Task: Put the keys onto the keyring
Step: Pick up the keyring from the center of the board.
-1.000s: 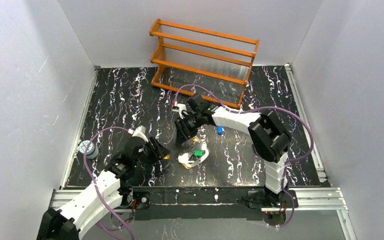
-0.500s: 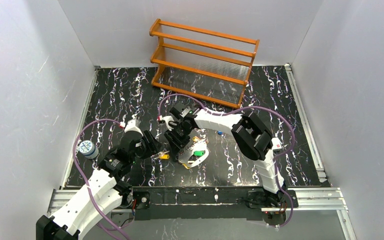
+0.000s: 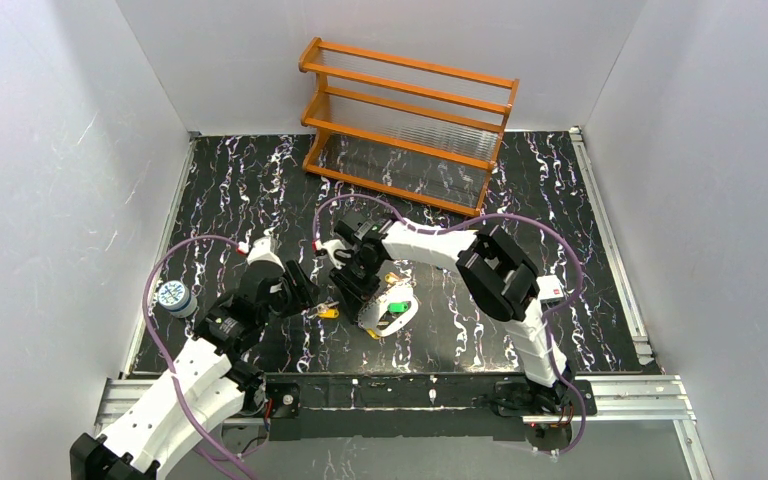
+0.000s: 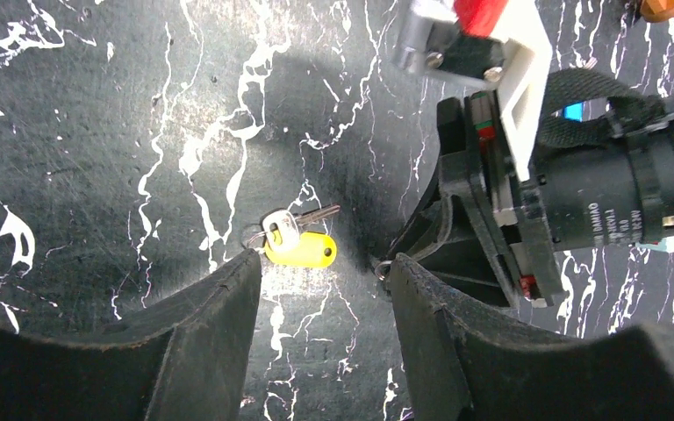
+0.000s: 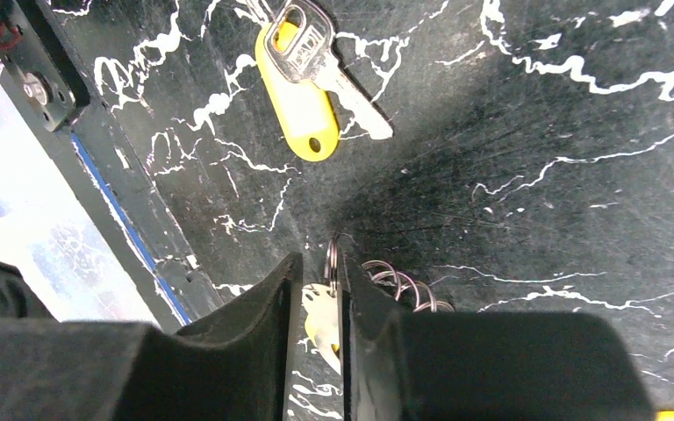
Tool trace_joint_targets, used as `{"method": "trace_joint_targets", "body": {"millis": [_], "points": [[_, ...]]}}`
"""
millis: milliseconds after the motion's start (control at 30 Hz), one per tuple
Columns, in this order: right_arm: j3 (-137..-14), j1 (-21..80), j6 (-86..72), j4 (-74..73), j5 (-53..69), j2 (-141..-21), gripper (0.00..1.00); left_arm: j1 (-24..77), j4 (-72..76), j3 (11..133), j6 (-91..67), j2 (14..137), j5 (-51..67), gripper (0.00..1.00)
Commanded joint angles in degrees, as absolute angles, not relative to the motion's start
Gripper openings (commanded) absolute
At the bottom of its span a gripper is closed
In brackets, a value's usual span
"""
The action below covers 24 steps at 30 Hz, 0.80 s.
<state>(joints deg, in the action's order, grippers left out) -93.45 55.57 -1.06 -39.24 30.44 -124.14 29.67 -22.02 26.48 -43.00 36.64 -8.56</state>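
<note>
Barely beyond the spread left fingers (image 4: 202, 333), the yellow key (image 4: 298, 246) lies free.

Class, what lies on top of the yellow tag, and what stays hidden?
A silver key lies across the upper end of the yellow tag. Its head covers most of that end, so the tag's surface there is hidden.

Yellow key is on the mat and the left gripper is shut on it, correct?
No. The yellow key is on the mat, but the left gripper is open, and the key lies loose at its spread fingertips. The left wrist view shows this.
</note>
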Motion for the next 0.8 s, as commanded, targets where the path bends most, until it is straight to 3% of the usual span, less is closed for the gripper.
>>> {"method": "trace_joint_targets", "body": {"millis": [0, 67, 167, 200, 567, 767], "points": [[-96.28, 56.50, -0.09, -40.85, 30.16, -124.88, 0.25, 29.27, -24.49, 30.14, -40.50, 36.24, -10.97, 0.54], [-96.41, 56.56, -0.09, -40.95, 30.08, -124.89, 0.21, 29.27, -24.98, 30.60, -40.13, 36.08, -11.43, 0.54], [-96.37, 56.60, 1.55, -40.91, 29.85, -124.54, 0.03, 29.27, -25.48, 31.00, -39.76, 35.60, -12.02, 0.54], [-96.22, 56.56, 1.72, -40.72, 30.02, -124.31, 0.01, 29.27, -25.57, 31.09, -39.80, 35.38, -12.17, 0.54], [-92.27, 55.22, -1.18, -34.22, 30.94, -117.77, 0.01, 29.27, -23.56, 30.41, -38.26, 33.11, -9.73, 0.53], [-86.77, 52.07, -3.60, -26.18, 33.45, -109.39, 0.01, 29.27, -13.78, 26.38, -34.59, 29.23, -2.26, 0.52]]}}
